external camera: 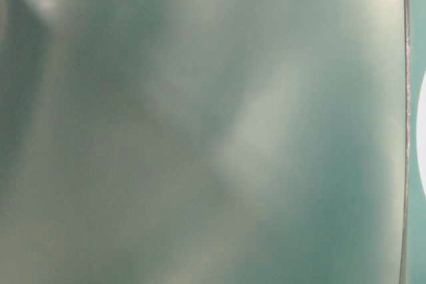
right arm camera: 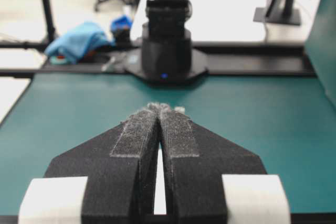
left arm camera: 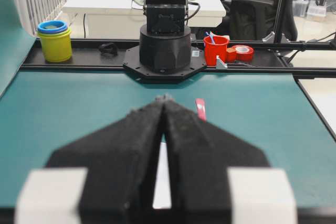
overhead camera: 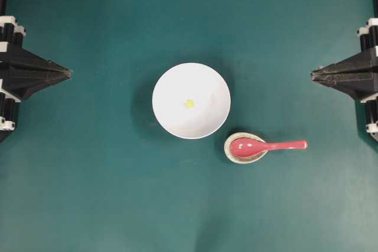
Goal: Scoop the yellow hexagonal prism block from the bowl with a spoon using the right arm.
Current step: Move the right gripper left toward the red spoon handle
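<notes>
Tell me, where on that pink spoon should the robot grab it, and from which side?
Probably the straight handle of the spoon, near its free end. The head sits in the small speckled dish beside the bowl, so the handle is the part sticking out over bare table. It points toward the right gripper, now shut and empty, which could come from above, jaws across the narrow handle.

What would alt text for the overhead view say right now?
A white bowl holding a tiny yellow block sits mid-table; a pink-red spoon rests its head in a small speckled dish beside it. Both shut end effectors, left and right, wait at the edges.
</notes>
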You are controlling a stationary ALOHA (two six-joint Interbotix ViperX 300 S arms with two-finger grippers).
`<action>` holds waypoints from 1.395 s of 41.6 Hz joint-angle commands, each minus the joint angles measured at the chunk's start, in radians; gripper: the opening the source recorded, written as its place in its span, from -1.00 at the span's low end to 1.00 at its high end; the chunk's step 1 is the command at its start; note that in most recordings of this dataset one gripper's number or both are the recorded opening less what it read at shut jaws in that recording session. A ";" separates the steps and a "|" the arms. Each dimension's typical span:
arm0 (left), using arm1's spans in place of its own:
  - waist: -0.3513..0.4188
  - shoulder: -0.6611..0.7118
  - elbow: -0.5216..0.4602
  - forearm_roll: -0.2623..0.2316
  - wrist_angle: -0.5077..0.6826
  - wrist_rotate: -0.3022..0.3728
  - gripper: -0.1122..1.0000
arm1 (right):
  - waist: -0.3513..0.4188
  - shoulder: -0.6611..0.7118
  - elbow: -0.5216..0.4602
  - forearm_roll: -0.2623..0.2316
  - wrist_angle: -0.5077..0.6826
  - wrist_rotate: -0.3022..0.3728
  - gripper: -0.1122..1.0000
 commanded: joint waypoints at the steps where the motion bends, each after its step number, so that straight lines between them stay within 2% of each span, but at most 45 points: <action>1: 0.002 0.005 -0.032 0.012 0.018 0.005 -0.80 | -0.009 0.008 -0.023 0.000 -0.003 -0.005 -0.80; 27: 0.017 0.005 -0.040 0.012 0.048 0.005 -0.80 | -0.008 0.044 -0.035 0.000 0.026 0.003 -0.78; 30: 0.018 0.005 -0.040 0.012 0.048 0.005 -0.80 | -0.008 0.052 -0.034 0.000 0.026 0.003 -0.64; 35: 0.017 0.005 -0.038 0.014 0.048 0.005 -0.80 | -0.008 0.069 -0.031 0.000 0.021 0.005 -0.13; 39: 0.017 0.005 -0.038 0.012 0.044 0.005 -0.80 | -0.002 0.081 -0.026 0.000 0.017 0.005 0.12; 49: 0.018 0.005 -0.040 0.012 0.048 0.005 -0.80 | 0.031 0.115 -0.021 0.003 0.003 0.011 0.13; 58: 0.017 0.005 -0.040 0.014 0.048 0.005 -0.80 | 0.066 0.170 -0.002 0.034 -0.029 0.011 0.13</action>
